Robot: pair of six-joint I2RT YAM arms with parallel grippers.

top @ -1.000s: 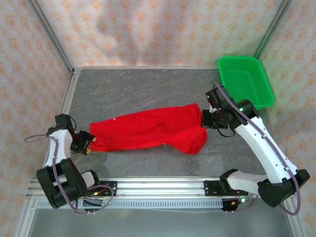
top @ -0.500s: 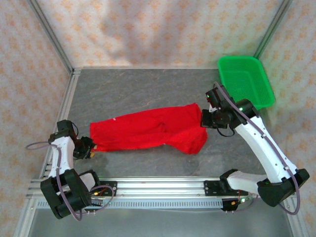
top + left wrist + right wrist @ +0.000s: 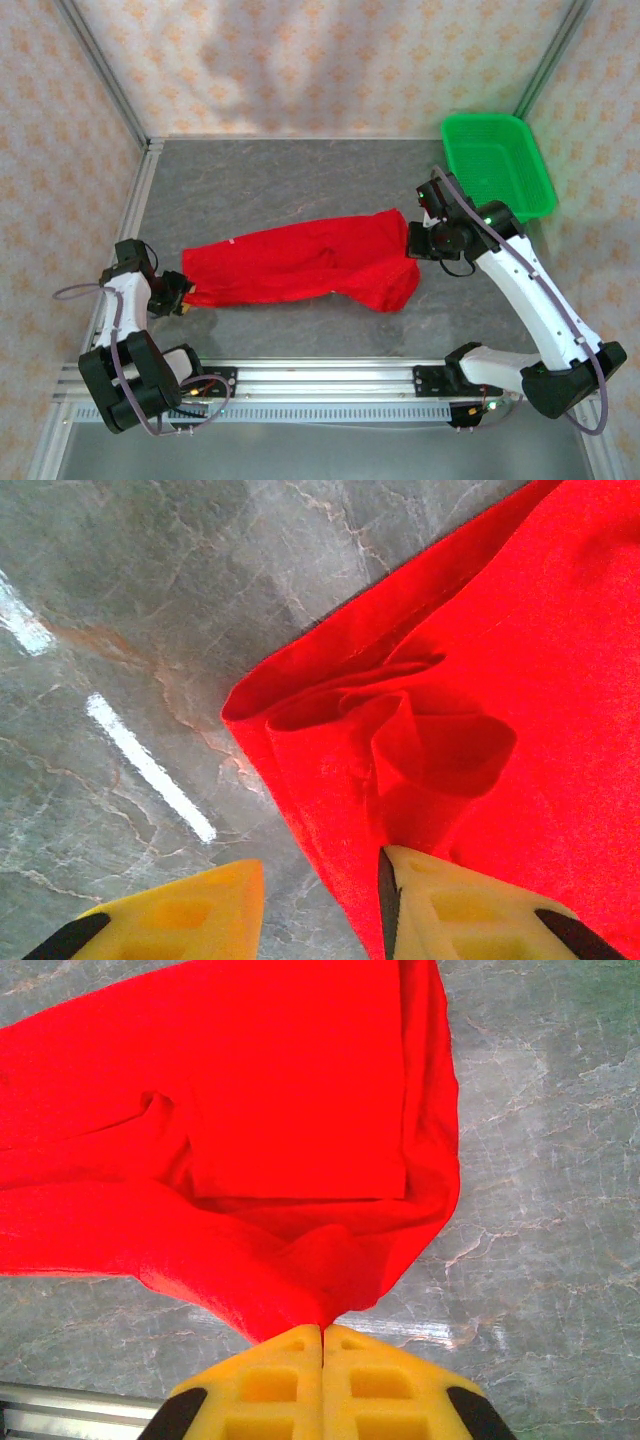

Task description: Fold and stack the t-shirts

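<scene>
The red t-shirt (image 3: 300, 262) lies stretched left to right across the grey table, plain red side up and bunched in long folds. My right gripper (image 3: 415, 243) is at its right end. In the right wrist view the yellow fingers are pressed together high above the red cloth (image 3: 250, 1110), so this gripper (image 3: 322, 1332) is shut on nothing. My left gripper (image 3: 180, 296) is at the shirt's left end and stands open (image 3: 320, 910). The rumpled corner of the shirt (image 3: 500, 680) reaches into the gap and lies against the right finger (image 3: 470, 905).
A green mesh basket (image 3: 497, 165) stands at the back right corner. The grey marbled table (image 3: 280, 180) has bare room behind and in front of the shirt. A metal rail (image 3: 320, 380) runs along the near edge, with patterned walls around.
My left arm has barely moved, and its gripper has shifted a little at the shirt's left corner. The right arm and the shirt have hardly moved.
</scene>
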